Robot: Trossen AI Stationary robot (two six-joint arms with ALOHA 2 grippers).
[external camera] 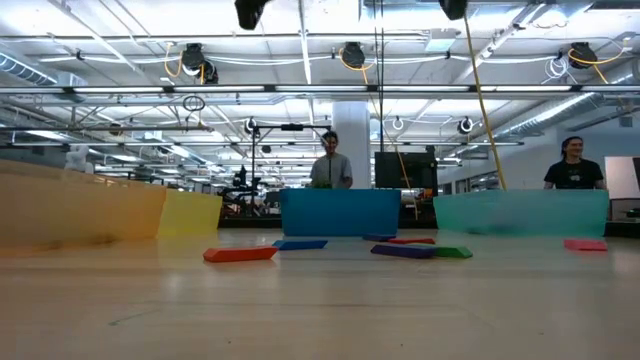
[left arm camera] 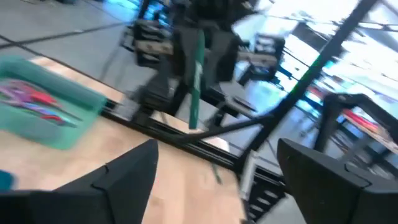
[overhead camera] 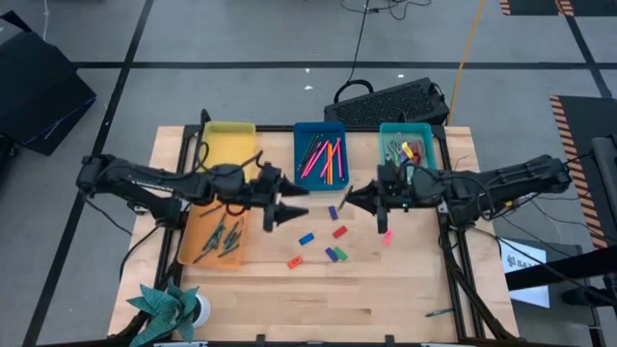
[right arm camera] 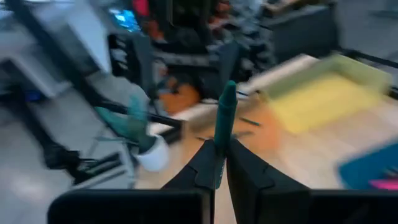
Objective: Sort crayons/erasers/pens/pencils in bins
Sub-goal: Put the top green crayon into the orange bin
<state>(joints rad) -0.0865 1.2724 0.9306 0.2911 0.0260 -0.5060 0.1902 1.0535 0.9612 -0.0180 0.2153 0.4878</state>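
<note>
Little stubby erasers (overhead camera: 319,243) lie loose mid-table, near the bins (overhead camera: 319,154). Right gripper (right arm camera: 219,163) pinches a green pen (right arm camera: 224,117), probably to sort it. Left gripper (left arm camera: 217,168) hangs open, empty.

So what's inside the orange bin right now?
The orange bin holds a few dark thin sticks. Its upper end is covered by the left arm, so anything there can't be seen.
</note>
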